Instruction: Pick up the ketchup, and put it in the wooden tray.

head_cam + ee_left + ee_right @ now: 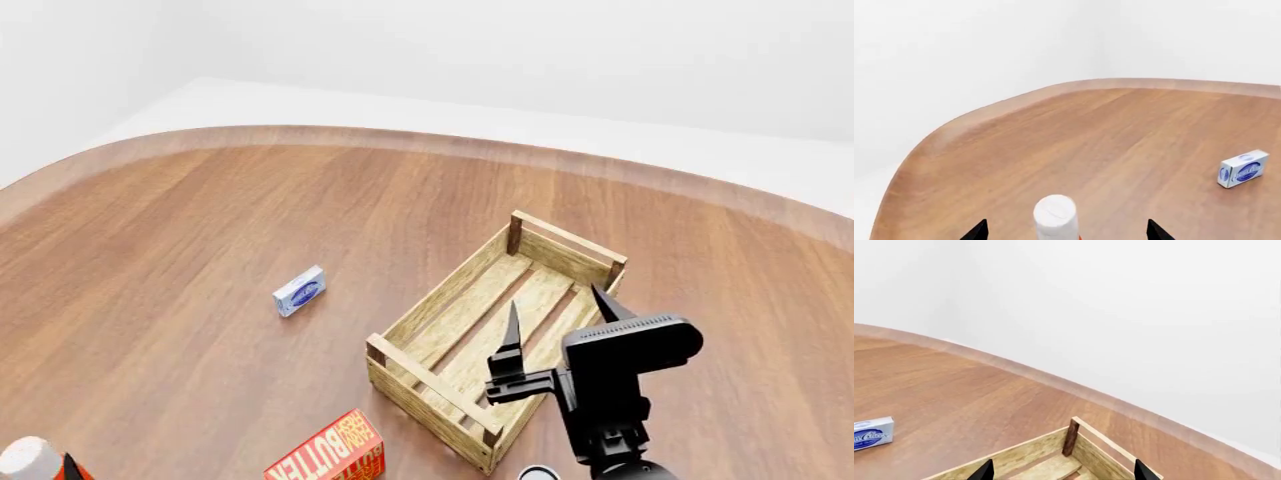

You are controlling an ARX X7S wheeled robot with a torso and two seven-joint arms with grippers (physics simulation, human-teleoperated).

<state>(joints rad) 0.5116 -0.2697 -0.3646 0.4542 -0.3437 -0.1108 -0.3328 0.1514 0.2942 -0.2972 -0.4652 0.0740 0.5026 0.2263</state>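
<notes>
The ketchup (1054,215) shows its white cap and a sliver of orange-red body in the left wrist view, standing upright on the table. My left gripper (1067,232) is open, with one black fingertip on each side of the cap and a clear gap to both. In the head view the ketchup (27,460) is at the bottom left corner. The wooden tray (441,315) lies empty right of centre. My right gripper (561,318) is open and empty, hovering over the tray's near half. The tray's far corner post (1071,436) shows in the right wrist view.
A small blue-and-white box (300,291) lies left of the tray, also in the left wrist view (1243,169) and right wrist view (871,435). A red-and-yellow butter box (331,452) lies by the tray's near corner. The rounded table edge (400,135) runs along the back.
</notes>
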